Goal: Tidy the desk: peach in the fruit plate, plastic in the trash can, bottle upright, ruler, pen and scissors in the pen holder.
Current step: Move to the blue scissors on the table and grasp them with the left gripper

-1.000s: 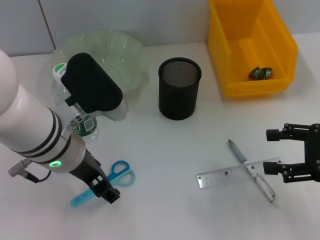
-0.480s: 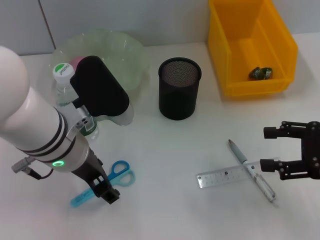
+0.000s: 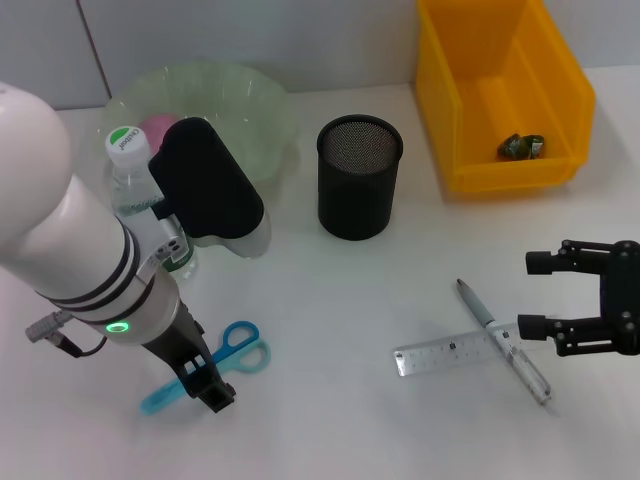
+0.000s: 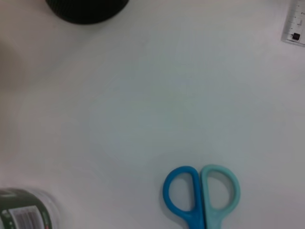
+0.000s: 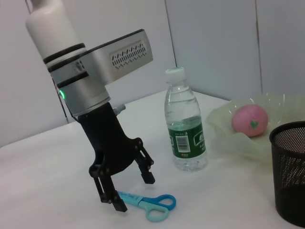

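Nearest me on the left, I have the left gripper [image 3: 205,383] down at the table with its fingers spread, straddling the blade end of the scissors [image 3: 215,360]. From the right wrist view I can see one fingertip [image 5: 119,205] down at the blades and the other raised clear on the far side, so nothing is pinched. The scissors lie flat, blue and teal handle loops pointing away from the gripper toward the middle of the table.

On my right, the right gripper [image 3: 534,295] hovers with its fingers wide apart, well above the table. The pen lies diagonally across the clear ruler [image 3: 455,353], the two forming a cross, and the gripper's lower fingertip [image 3: 529,327] is well clear of the pen's barrel.

Further back on the left, the bottle [image 3: 141,200] stands upright with its white cap on, partly hidden behind my left arm. Behind it the peach [image 5: 249,120] rests in the pale green fruit plate [image 3: 262,112]. The black mesh pen holder [image 3: 359,177] stands in the middle, well apart from both grippers. Farthest right, the yellow trash can [image 3: 560,95] holds a crumpled piece of plastic [image 3: 522,146].
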{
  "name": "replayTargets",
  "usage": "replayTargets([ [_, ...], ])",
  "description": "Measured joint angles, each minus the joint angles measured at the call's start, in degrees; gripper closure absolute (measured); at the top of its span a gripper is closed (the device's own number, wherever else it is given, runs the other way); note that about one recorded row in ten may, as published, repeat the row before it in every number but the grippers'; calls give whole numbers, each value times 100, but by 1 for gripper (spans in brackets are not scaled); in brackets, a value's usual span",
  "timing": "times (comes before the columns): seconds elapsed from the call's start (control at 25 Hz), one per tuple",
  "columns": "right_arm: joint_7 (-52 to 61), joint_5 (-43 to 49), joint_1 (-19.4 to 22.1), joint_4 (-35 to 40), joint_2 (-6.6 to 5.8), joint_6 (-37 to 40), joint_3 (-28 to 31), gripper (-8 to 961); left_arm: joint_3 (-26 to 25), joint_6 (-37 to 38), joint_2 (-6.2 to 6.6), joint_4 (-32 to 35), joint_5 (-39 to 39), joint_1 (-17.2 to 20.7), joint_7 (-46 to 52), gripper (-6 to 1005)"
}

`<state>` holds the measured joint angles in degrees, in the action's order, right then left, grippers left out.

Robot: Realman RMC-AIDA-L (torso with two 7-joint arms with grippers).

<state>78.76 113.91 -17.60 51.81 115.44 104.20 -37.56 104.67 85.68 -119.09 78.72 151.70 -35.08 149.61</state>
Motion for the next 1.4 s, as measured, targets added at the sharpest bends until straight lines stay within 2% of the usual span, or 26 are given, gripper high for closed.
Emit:
replayTargets([
  [1.2,-2,67,-85,-131,-4,-152,-40,124,63,-60,0,-304,-40,-133,-70,174],
  [1.4,-1,71,-89,-136,-4,-155,-40,125,58,-59,0,-312,-44,-156,-70,236],
])
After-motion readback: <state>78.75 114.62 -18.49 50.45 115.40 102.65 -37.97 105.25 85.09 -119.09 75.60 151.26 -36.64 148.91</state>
